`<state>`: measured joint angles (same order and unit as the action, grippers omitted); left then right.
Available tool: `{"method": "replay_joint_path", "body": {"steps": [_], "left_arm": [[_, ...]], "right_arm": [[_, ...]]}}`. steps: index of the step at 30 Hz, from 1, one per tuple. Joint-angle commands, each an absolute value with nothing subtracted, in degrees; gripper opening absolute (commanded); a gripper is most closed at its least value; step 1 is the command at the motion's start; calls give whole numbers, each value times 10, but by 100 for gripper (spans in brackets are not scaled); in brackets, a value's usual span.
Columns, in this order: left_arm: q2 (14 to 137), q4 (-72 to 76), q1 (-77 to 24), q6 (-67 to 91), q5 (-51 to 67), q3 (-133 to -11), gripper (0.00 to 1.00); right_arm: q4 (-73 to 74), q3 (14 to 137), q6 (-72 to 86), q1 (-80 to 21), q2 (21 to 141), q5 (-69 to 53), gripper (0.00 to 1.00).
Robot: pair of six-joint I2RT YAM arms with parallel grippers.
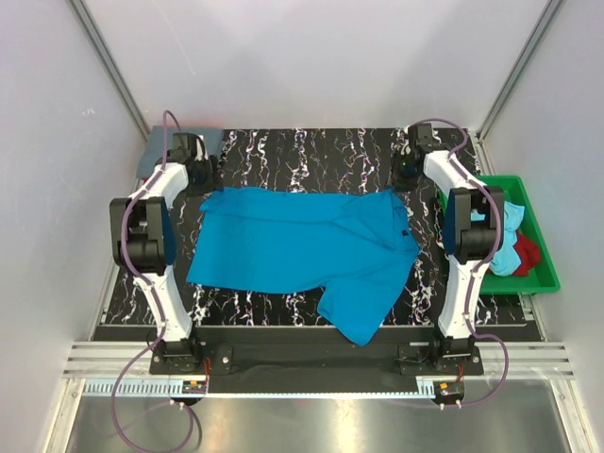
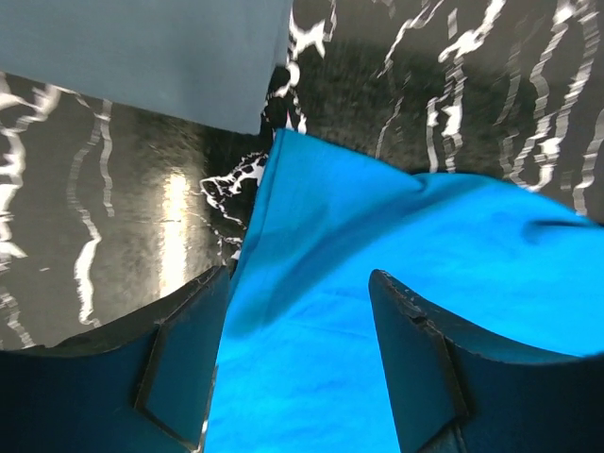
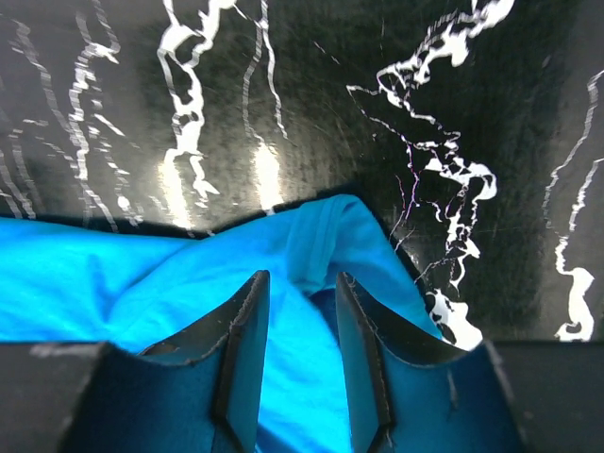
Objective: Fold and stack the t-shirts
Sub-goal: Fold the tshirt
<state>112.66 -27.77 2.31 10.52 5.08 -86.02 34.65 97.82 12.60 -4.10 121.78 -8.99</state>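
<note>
A bright turquoise-blue t-shirt (image 1: 302, 241) lies spread on the black marbled table, with one part hanging toward the near edge. My left gripper (image 1: 201, 176) is at its far left corner, open, jaws either side of the cloth edge (image 2: 311, 236). My right gripper (image 1: 408, 170) is at the far right corner, jaws a little apart over a hem fold (image 3: 326, 236). In the wrist views the left gripper (image 2: 300, 276) and right gripper (image 3: 300, 276) both hover low over the shirt. A folded slate grey-blue t-shirt (image 1: 160, 146) lies at the far left corner, also in the left wrist view (image 2: 142, 47).
A green tray (image 1: 540, 255) stands at the right edge of the table, holding a light aqua shirt (image 1: 510, 250) and a red one (image 1: 528, 253). White walls close in the far and side edges. The arm bases sit on a rail at the near edge.
</note>
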Motion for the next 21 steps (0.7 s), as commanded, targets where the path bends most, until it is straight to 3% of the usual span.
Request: {"method": "replay_joint_path", "body": {"steps": [1, 5, 6, 8, 10, 21], "left_arm": [[1141, -272, 22, 98, 48, -881, 66], [1154, -262, 22, 101, 36, -872, 66], [1158, -261, 21, 100, 35, -869, 66], [1166, -259, 21, 102, 24, -863, 66], [1175, -261, 18, 102, 16, -858, 66], [1200, -268, 3, 81, -43, -841, 66]], "right_arm": [[347, 1000, 121, -40, 1231, -99, 41], [347, 995, 134, -39, 1233, -90, 38], [348, 995, 136, -39, 1235, -84, 33], [347, 995, 141, -33, 1237, -74, 12], [334, 989, 153, -26, 1235, -57, 0], [127, 837, 228, 44, 1180, -234, 3]]}}
